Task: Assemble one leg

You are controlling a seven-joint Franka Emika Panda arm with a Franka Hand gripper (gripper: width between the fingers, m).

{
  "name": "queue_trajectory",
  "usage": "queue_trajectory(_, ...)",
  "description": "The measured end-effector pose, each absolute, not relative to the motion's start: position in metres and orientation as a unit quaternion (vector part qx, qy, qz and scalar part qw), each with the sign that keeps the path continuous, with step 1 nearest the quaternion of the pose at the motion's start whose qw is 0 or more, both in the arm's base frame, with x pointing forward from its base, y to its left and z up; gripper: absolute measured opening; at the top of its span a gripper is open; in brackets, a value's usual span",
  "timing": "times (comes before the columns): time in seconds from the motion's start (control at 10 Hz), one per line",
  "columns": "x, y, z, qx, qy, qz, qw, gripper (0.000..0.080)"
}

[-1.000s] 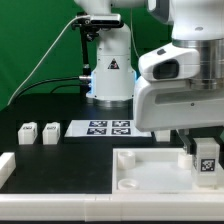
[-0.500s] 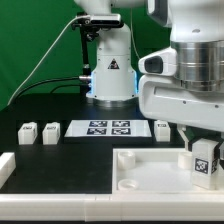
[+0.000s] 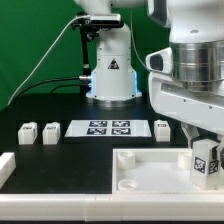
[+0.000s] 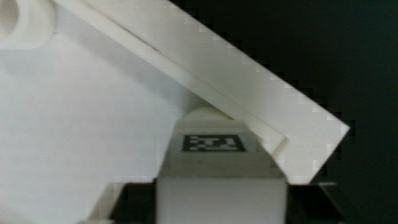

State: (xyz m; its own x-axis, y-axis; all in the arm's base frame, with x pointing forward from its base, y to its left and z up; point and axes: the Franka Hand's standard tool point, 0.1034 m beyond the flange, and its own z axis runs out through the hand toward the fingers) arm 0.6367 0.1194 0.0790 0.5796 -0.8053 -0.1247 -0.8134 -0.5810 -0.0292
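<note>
My gripper (image 3: 204,148) is shut on a leg (image 3: 206,163), a small white block with a black-and-white tag. It holds the leg upright over the corner of the large white tray (image 3: 150,168) at the exterior view's right. In the wrist view the leg (image 4: 222,195) fills the gap between the dark fingers (image 4: 139,200), its tag faces the camera, and the tray's rim (image 4: 231,80) runs diagonally under it. Whether the leg sits in a corner socket is hidden. Two more legs (image 3: 27,133) (image 3: 50,131) stand at the exterior view's left, and a third (image 3: 162,127) stands beside the marker board.
The marker board (image 3: 108,128) lies flat behind the tray. The robot's base (image 3: 110,70) stands at the back with a cable running off to the left. A white block-shaped part (image 3: 5,166) lies at the front left edge.
My gripper and the leg have turned in place. The other parts have not moved.
</note>
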Motion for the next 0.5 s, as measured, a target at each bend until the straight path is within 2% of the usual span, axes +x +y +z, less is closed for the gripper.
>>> queue_trajectory(0.1, 0.6367, 0.1198, 0.0790, -0.888, 0.456, 0.049, 0.042, 0.0506)
queue_trajectory(0.2, 0.6365, 0.1191, 0.0786, -0.903, 0.426, 0.047, 0.041, 0.0506)
queue_trajectory(0.3, 0.6362, 0.1174, 0.0777, -0.937, 0.343, 0.044, 0.044, 0.0619)
queue_trajectory(0.5, 0.6377, 0.1151, 0.0790, -0.976, 0.209, 0.036, 0.047, 0.0640)
